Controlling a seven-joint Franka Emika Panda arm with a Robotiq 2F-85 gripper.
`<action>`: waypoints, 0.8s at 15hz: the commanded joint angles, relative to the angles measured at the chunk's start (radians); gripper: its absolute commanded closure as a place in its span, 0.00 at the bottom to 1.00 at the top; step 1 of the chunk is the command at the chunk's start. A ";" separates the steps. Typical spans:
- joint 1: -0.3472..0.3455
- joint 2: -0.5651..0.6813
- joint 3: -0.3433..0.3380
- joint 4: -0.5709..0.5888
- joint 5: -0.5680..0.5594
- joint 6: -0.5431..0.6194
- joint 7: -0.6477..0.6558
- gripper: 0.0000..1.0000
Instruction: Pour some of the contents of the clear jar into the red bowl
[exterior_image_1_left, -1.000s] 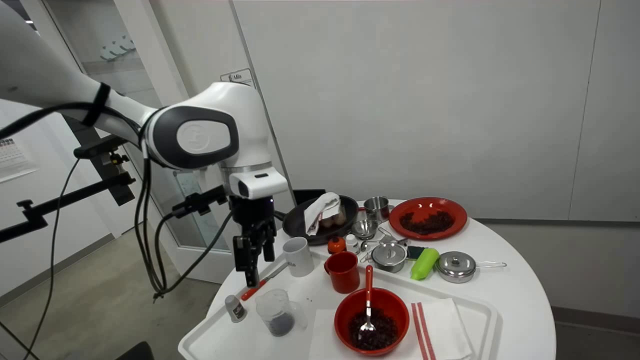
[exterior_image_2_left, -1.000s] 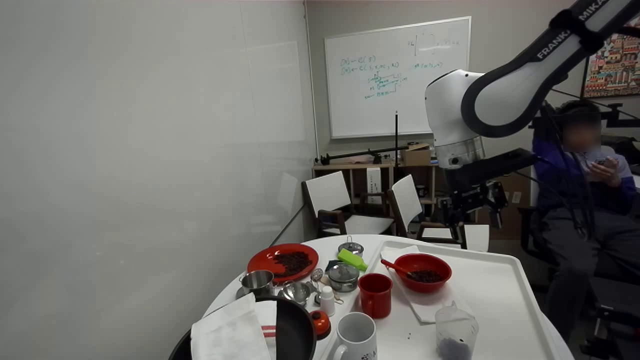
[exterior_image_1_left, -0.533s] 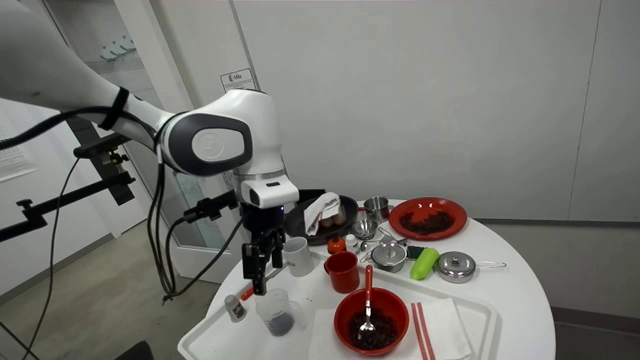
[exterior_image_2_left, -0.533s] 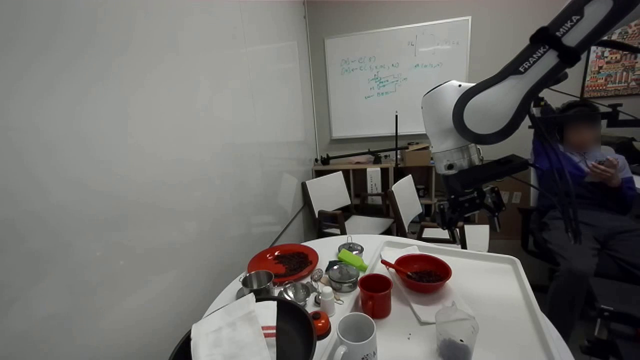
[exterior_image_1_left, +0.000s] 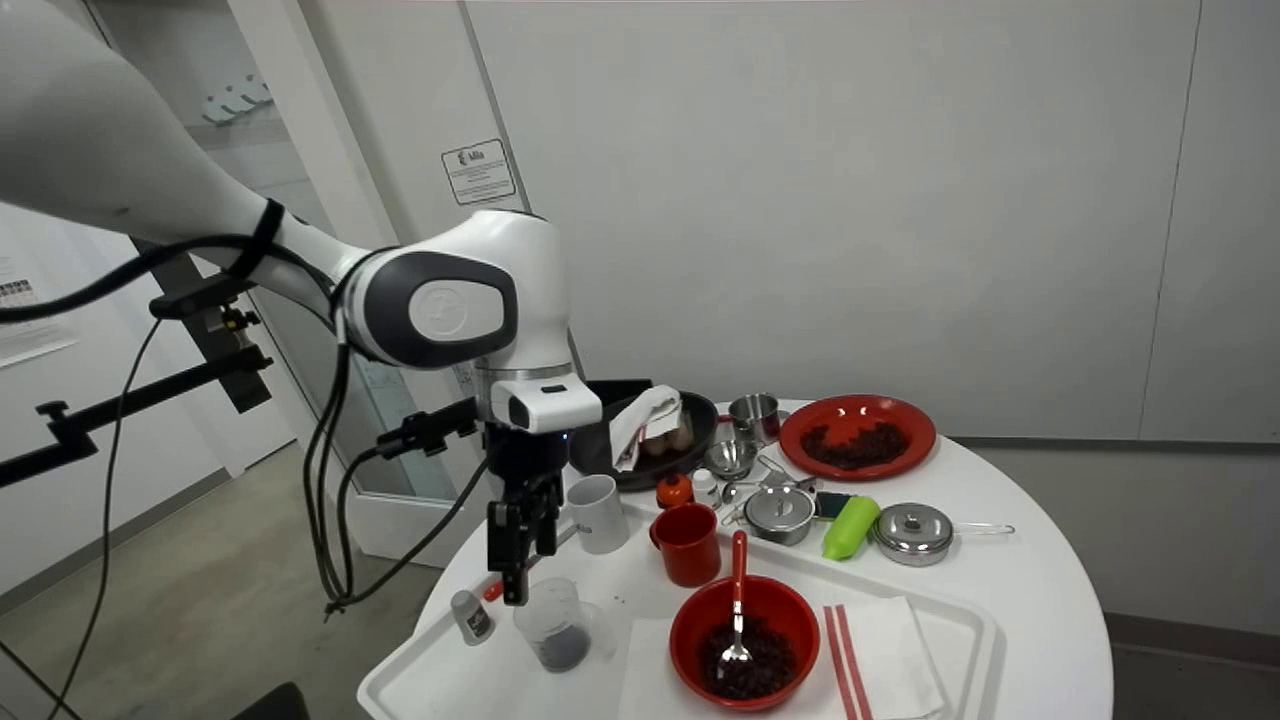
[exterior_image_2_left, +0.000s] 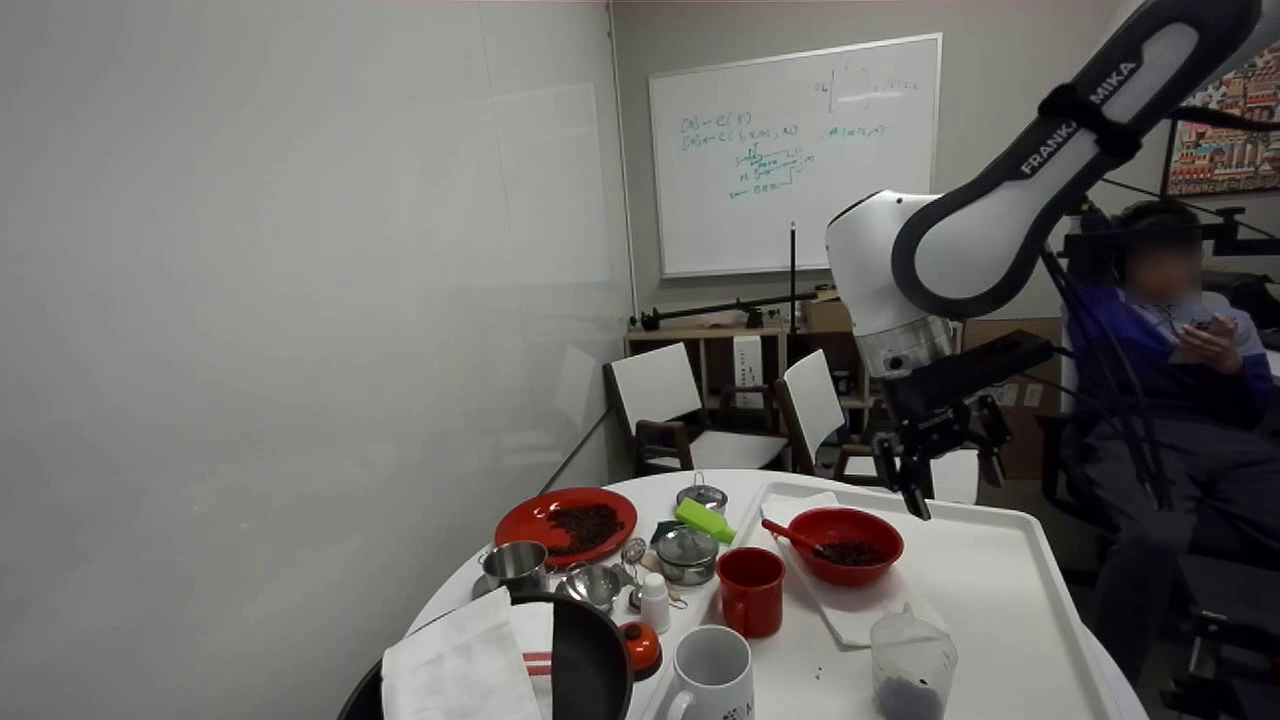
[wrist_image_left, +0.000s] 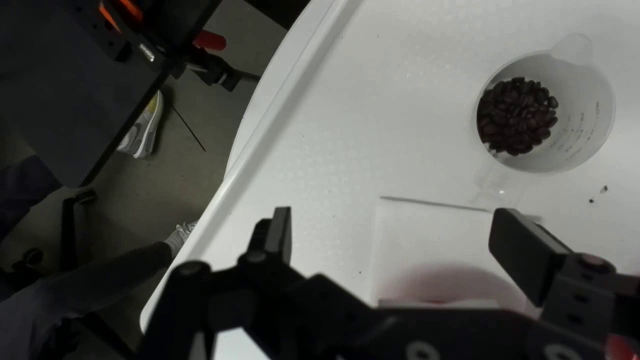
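The clear jar (exterior_image_1_left: 548, 605) stands upright on the white tray in both exterior views (exterior_image_2_left: 912, 650), with dark beans at its bottom. It also shows in the wrist view (wrist_image_left: 582, 132) at the upper right, seen from above, beyond the right finger. My gripper (exterior_image_1_left: 530, 578) is open and empty, above the tray, also in the other exterior view (exterior_image_2_left: 957, 492). Its fingers are wide apart in the wrist view (wrist_image_left: 392, 220). The red bowl (exterior_image_1_left: 692, 630) holds dark beans and a red-handled spoon (exterior_image_1_left: 739, 575). It shows in both exterior views (exterior_image_2_left: 850, 574); the gripper mostly hides it in the wrist view.
The white tray (exterior_image_1_left: 430, 680) also carries a red mug (exterior_image_1_left: 688, 550), a white mug (exterior_image_1_left: 598, 520), a small grey-white shaker (exterior_image_1_left: 470, 618) and a striped napkin (exterior_image_1_left: 895, 650). Behind stand a pan (exterior_image_1_left: 590, 445), metal pots and a red plate with beans (exterior_image_1_left: 815, 412).
My gripper has moved down toward the tray. It stays open. The jar and the bowl have not moved.
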 joint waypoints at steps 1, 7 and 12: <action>0.062 0.166 0.016 0.108 0.004 -0.021 -0.016 0.00; 0.135 0.354 -0.005 0.266 0.028 -0.019 0.028 0.00; 0.107 0.410 -0.044 0.343 0.171 -0.016 0.138 0.00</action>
